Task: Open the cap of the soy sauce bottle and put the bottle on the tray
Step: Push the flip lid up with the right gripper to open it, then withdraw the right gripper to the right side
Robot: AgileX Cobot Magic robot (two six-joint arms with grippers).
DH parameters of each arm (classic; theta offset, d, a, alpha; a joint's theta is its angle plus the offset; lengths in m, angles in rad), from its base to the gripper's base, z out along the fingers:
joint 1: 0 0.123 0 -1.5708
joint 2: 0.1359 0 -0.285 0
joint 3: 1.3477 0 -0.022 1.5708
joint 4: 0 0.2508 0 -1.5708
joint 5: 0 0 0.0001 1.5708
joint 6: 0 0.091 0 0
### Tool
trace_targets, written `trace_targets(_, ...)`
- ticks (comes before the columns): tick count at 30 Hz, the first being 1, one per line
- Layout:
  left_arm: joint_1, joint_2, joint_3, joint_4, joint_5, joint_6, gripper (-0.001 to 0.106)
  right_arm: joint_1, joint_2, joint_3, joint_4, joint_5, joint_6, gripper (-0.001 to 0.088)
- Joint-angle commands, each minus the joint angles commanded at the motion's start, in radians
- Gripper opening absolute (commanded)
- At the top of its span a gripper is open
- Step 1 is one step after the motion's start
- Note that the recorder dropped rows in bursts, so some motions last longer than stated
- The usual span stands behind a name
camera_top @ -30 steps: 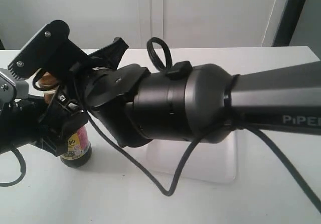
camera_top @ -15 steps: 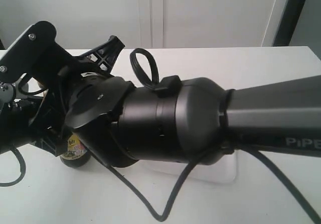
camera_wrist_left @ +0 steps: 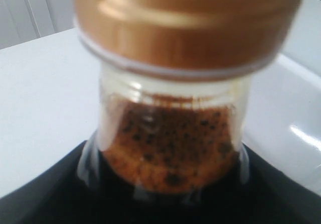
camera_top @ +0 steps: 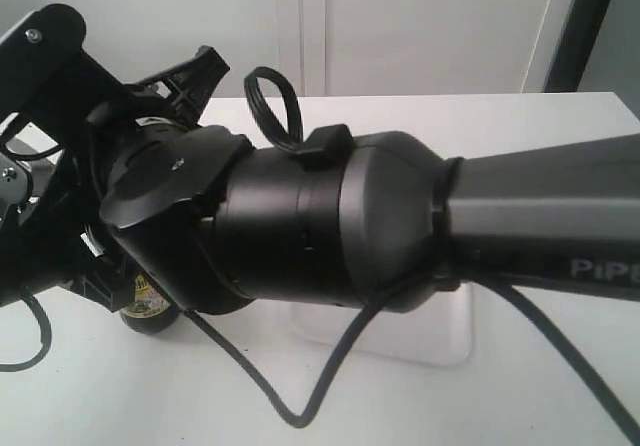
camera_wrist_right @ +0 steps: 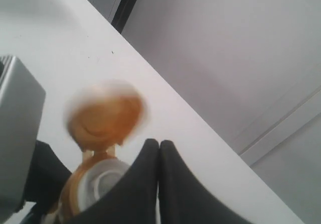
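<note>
Motion over the last second belongs to the right arm (camera_top: 330,226). It has swept left and upward across the exterior view, and its wrist now hides the top of the bottle (camera_top: 148,311), where the golden cap was partly in sight 1 second ago. Only the bottle's base and a strip of label show there now. It stands on the surface (camera_top: 200,396) in the same spot as before, left of the tray (camera_top: 430,331) and not on it.

The right wrist view shows what that sweep achieved. The cap (camera_wrist_right: 106,114) is tipped back off its collar, blurred, and the white spout (camera_wrist_right: 98,184) lies bare beneath it. The right end effector (camera_wrist_right: 159,151) has its 2 fingers pressed together with nothing between them, the tips just beside the collar.

The left end effector (camera_top: 90,281) seems clamped on the bottle's body. The left wrist view shows the neck and collar close up, with black on both sides below, though the contact itself is hidden.

The opening half of the task looks done. What remains is moving the bottle to the tray, which probably means the right arm must first draw clear, since it lies over that path. With the spout open, the bottle should stay upright.
</note>
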Motion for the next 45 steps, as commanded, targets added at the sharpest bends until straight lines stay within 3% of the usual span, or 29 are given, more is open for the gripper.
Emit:
trace_targets(7, 0.0, 0.0, 0.0, 0.003, 0.0, 0.0, 0.0, 0.0, 0.007, -0.01, 0.01, -0.043, 0.0, 0.0)
trace_targets(12, 0.0, 0.0, 0.0, 0.002, -0.003, 0.0, 0.0, -0.023, -0.015, -0.01, 0.099, -0.04, 0.002, 0.0)
trace_targets(20, 0.0, 0.0, 0.0, 0.002, -0.003, 0.0, 0.0, -0.118, -0.086, -0.008, 0.209, 0.108, -0.02, 0.0)
trace_targets(23, 0.0, 0.0, 0.0, 0.002, -0.003, 0.0, 0.0, -0.16, -0.106, -0.008, 0.303, 0.202, -0.136, 0.0)
trace_targets(29, 0.0, 0.0, 0.0, 0.002, -0.003, -0.002, 0.0, -0.222, -0.156, 0.061, 0.303, 0.293, -0.194, 0.0)
trace_targets(31, 0.0, 0.0, 0.0, 0.002, -0.003, -0.002, 0.0, -0.255, -0.173, 0.097, 0.303, 0.372, -0.217, 0.0)
trace_targets(34, 0.0, 0.0, 0.0, 0.002, -0.003, -0.002, 0.0, -0.368, -0.198, 0.179, 0.296, 0.803, -0.265, 0.0)
trace_targets(37, 0.0, 0.0, 0.0, 0.002, -0.003, -0.004, 0.0, -0.444, -0.202, 0.207, 0.119, 1.007, -0.112, 0.0)
trace_targets(41, 0.0, 0.0, 0.0, 0.002, -0.003, -0.004, 0.0, -0.548, -0.202, 0.211, -0.424, 1.322, 0.342, 0.0)
trace_targets(45, 0.0, 0.0, 0.0, 0.002, -0.005, -0.004, 0.0, -0.561, -0.202, 0.211, -0.931, 1.373, 0.828, 0.0)
